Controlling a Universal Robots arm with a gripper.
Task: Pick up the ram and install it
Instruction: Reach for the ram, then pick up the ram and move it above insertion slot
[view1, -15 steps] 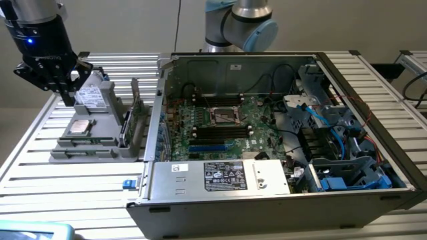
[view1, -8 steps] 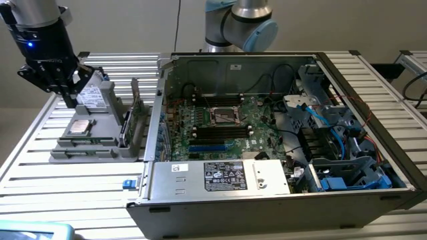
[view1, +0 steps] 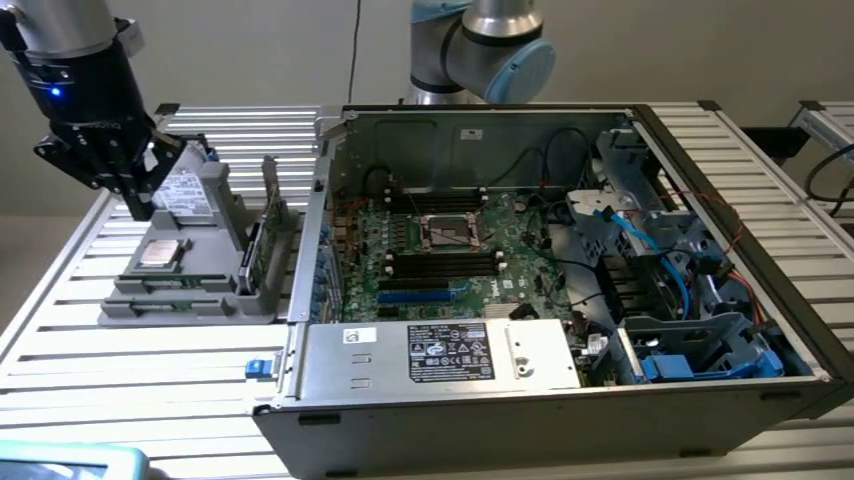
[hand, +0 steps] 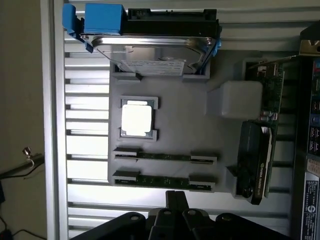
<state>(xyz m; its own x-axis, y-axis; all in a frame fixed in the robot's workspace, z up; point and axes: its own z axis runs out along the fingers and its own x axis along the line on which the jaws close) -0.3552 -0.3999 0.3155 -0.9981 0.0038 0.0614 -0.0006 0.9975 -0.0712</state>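
— Slatted aluminium bench (view1: 160, 360), pale wall behind it. What is sitting on it?

— An open computer case (view1: 534, 410) takes up the exterior view's right, with its motherboard (view1: 461, 250) lying flat inside. Just beside it, toward the exterior view's left, is a grey holder (hand: 175, 125) carrying loose parts.

— And the ram?

— The ram (hand: 162, 181) stands on its long edge in the holder, held by a clip at each end. A second stick (hand: 162, 156) runs parallel just beside it. Both sit on the far side of the processor (hand: 137, 119) from the hard drive (hand: 150, 50) in its blue caddy. An expansion card (hand: 254, 165) stands along the side of the holder nearest the case.

— Where is the gripper?

— The gripper (hand: 176, 194) hangs above the holder and touches none of the parts. In the wrist view its fingertips show just beside the ram, which is the nearer of the two sticks, and apart from it.

— Wide or narrow?

— Narrow. The two dark fingers are drawn together with nothing between them.

— So where does the work stand?

— Both sticks are in the holder, and the ram is untouched.
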